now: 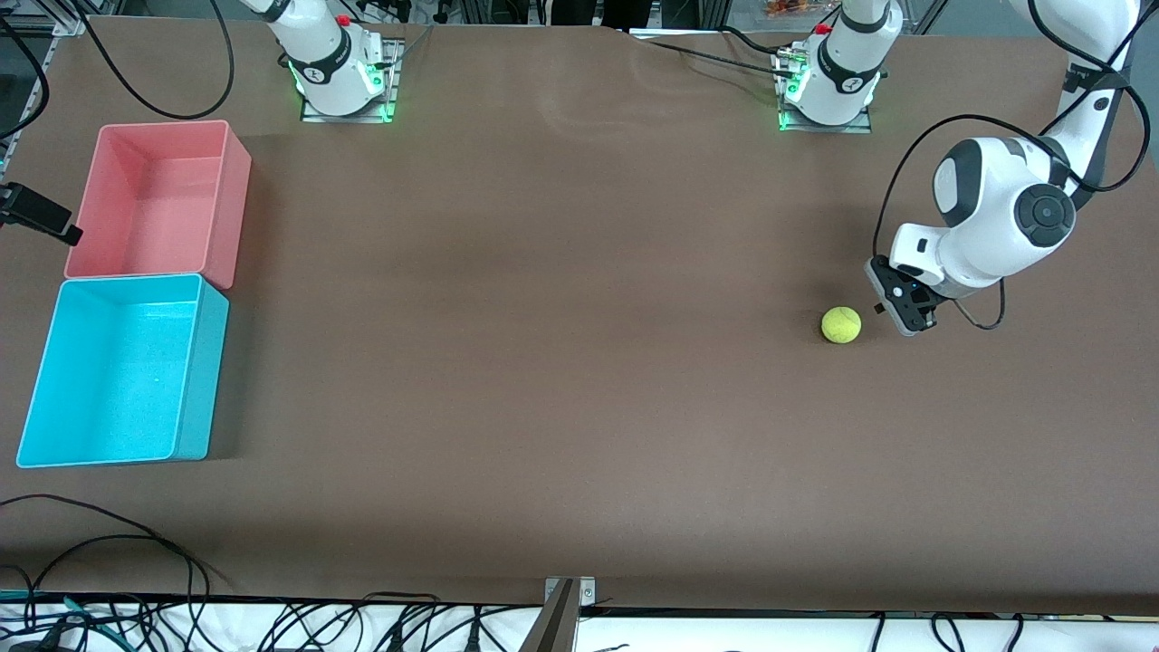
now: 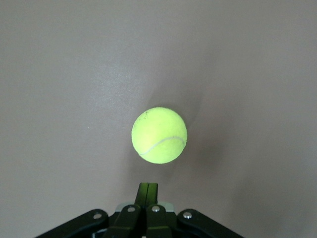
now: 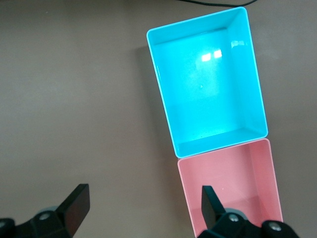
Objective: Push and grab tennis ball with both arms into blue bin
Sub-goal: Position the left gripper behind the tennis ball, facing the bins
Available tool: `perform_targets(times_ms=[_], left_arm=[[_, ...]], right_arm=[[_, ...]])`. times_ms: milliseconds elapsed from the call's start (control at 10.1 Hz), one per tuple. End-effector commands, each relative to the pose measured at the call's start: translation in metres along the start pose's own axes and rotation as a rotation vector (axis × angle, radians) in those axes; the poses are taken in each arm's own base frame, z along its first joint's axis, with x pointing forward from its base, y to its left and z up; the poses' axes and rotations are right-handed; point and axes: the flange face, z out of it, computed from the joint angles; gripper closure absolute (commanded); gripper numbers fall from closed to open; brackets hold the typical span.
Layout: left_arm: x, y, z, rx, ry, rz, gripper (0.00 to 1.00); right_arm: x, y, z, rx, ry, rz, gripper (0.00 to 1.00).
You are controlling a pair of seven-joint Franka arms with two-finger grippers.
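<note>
The tennis ball (image 1: 841, 325) sits on the brown table (image 1: 543, 362), right of centre in the front view and a little below the middle, resting free with nothing touching it. Just beside it, toward the left arm's end of the table, the left gripper (image 1: 908, 312) is hovering a little above the table, its fingers (image 2: 148, 192) pressed together into one narrow tip. In the left wrist view that closed tip points straight at the ball (image 2: 159, 135), a small strip of bare table showing between the two. The left arm (image 1: 996, 213) bends down from the upper right corner of the front frame, elbow high, wrist folded toward the ball.

Over at the left edge of the front view, well apart from the ball, the blue bin (image 1: 204, 362) lies in the lower left, open side up, nothing visible inside. The pink bin (image 1: 231, 195) stands just above it in the frame, the two end to end and touching or nearly so.

The right gripper (image 3: 143, 208) shows in the right wrist view and at the left edge of the front view, its fingers (image 3: 75, 202) spread wide and holding nothing, hanging over the table just beside the two bins, the blue bin (image 3: 158, 89) and the pink bin (image 3: 185, 198) both below it. The right arm's base (image 1: 340, 77) glows green at the upper left of the front view.
</note>
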Motion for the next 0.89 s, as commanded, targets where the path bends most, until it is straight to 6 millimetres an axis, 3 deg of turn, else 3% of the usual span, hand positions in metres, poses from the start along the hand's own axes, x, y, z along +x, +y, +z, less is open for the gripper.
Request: perform_targets(times_ms=[0, 596, 794], left_arm=[[-0.009, -0.008, 0.010, 0.045, 0.014, 0.244, 1.00], [-0.021, -0.011, 0.059, -0.007, 0.006, 0.354, 1.00], [-0.034, -0.016, 0.074, -0.013, 0.007, 0.334, 1.00]], right_arm=[[0.005, -0.001, -0.002, 0.000, 0.005, -0.007, 0.00], [0.001, -0.013, -0.003, 0.012, -0.006, -0.015, 0.00], [-0.004, -0.032, -0.006, 0.014, -0.022, -0.057, 0.00]])
